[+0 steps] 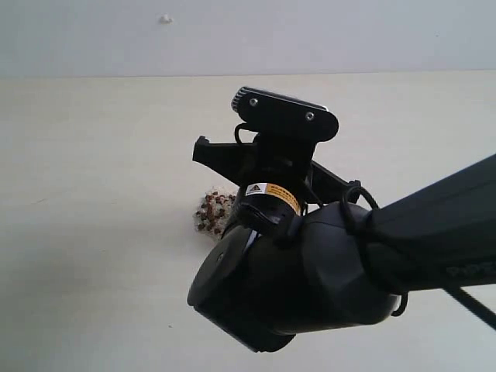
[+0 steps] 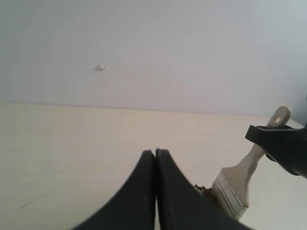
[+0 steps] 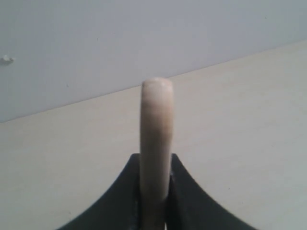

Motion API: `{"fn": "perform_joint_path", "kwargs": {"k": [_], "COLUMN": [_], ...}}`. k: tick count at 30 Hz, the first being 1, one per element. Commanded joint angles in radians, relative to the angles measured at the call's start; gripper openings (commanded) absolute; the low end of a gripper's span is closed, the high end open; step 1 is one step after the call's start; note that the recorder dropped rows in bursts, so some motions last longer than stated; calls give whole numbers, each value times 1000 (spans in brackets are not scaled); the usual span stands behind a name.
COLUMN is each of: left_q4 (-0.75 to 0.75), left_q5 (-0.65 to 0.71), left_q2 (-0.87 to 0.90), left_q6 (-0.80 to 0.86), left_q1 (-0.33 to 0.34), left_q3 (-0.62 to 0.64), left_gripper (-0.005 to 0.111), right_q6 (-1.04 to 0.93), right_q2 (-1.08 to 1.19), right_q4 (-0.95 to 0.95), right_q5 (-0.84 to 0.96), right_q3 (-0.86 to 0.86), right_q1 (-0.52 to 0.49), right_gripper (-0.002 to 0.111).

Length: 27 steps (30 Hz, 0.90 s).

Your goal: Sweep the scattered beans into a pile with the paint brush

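right fingers (image 3: 192, 201): clenched on the paint brush (image 3: 156, 124) handle, one finger on each flat side; the handle's end sticks up past the tips.
left fingers (image 2: 139, 191): pressed together, nothing between them; parked well above the desk (image 2: 57, 158), idle.
brush position: the left wrist view shows it tilted, handle up and bristles down, with the head just beside the beans (image 2: 206, 190). Can't tell whether the bristles touch the desk — the left fingers cover that spot.
beans: the exterior view shows one tight reddish-brown clump (image 1: 211, 211) mixed with pale crumbs, right at the edge of the right arm (image 1: 349, 263).
progress: my read is late stage. What shows is already gathered, and I see no strays on the visible desk left of, behind or in front of the clump.
left to do: maybe a last tidy stroke, then lift off. This is a judgement only, since part of the pile is hidden.
obstruction: the right arm's wrist and elbow block the middle of the exterior view — anything under or right of it can't be checked.
surroundings: plain cream desk, pale wall (image 1: 349, 31) behind with one small white speck (image 1: 165, 18). No other objects near the work area.
risk: a heavy stroke now could scatter the clump, and loose round beans would roll easily.
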Motion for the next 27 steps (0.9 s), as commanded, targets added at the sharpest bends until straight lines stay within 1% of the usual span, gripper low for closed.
{"fn": "perform_joint_path", "kwargs": {"k": [1,11,27], "left_q4": [-1,-1,-1], "left_q5": [-2,-2,-2], "left_q2": [-5,-5,-5], "left_q6": [0,0,0], "left_q1": [4,4,4], "left_q3": [6,6,6], "left_gripper": [0,0,0], "right_q6": [35,9,-219], "right_q2": [1,-10,-165], "right_q4": [2,3,-7], "right_q5": [15,15,15], "right_q3": [-4,-4,-2], "right_q1": [-4,-4,-4], "right_gripper": [0,0,0]}}
